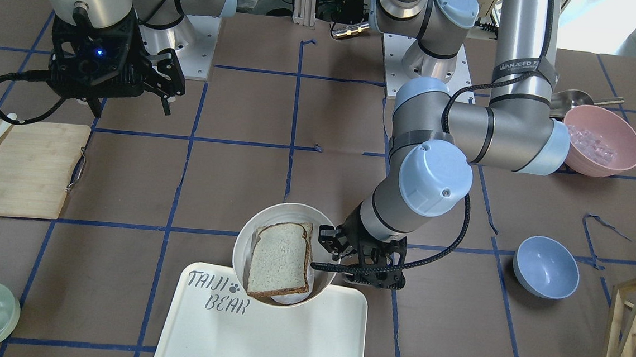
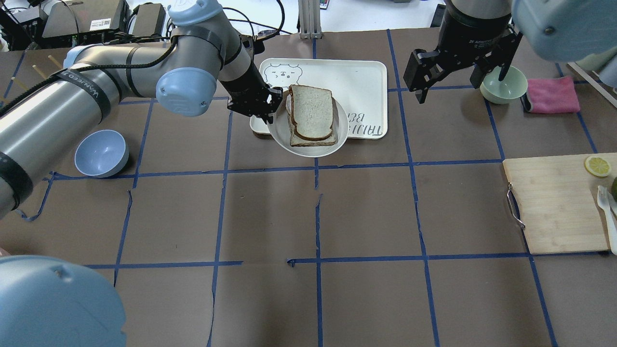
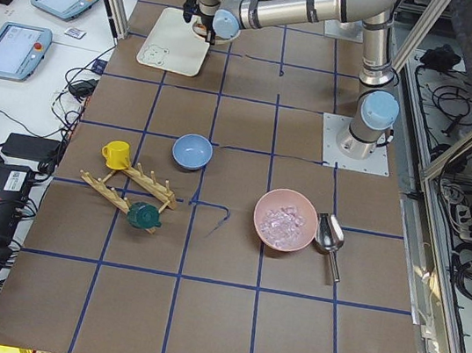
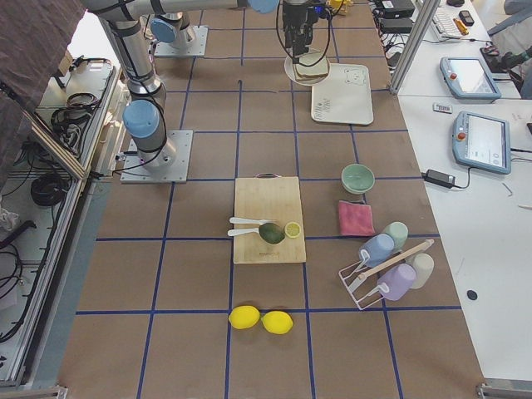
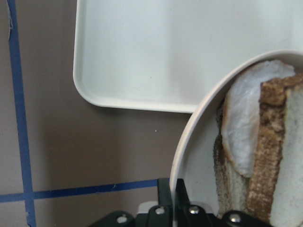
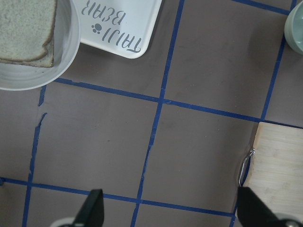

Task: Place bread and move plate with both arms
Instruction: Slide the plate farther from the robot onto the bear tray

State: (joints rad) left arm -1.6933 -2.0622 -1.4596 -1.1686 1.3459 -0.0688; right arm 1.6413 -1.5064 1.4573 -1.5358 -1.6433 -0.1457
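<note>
Board of pale wood with a wire handle [image 2: 554, 207] is lying nearest, on the robot's right. Small round blue-grey bowl [image 2: 101, 153] is sitting opposite, on the left. Both are lying well apart from the work.

Further out, round cream-white shallow plate [image 2: 308, 150] is overhanging the near corner of the large cream rectangular "TAIJI BEAR" tray [image 2: 352, 77]. Domed slice of speckled bread with dark brown crust [image 2: 311, 108] is lying flat on the plate, topping a second slice. Left gripper [image 2: 274, 105] is pinching the plate's left rim; wrist view is showing the rim running down between narrow jaws. The plate is hanging clear above the tray, not resting on it.

Farthest, right gripper [image 2: 461, 87] is hovering with fingers spread wide, holding nothing. It is hanging well apart from the plate, high above the table.

Risks: plate is hanging on a one-sided pinch, so it is likely tipping if carried without the right gripper taking the opposite rim. Stacked slices are lying loose and free to slide off. Plate underside is also liable to catch the tray's raised lip if lowered, jolting the bread.
</note>
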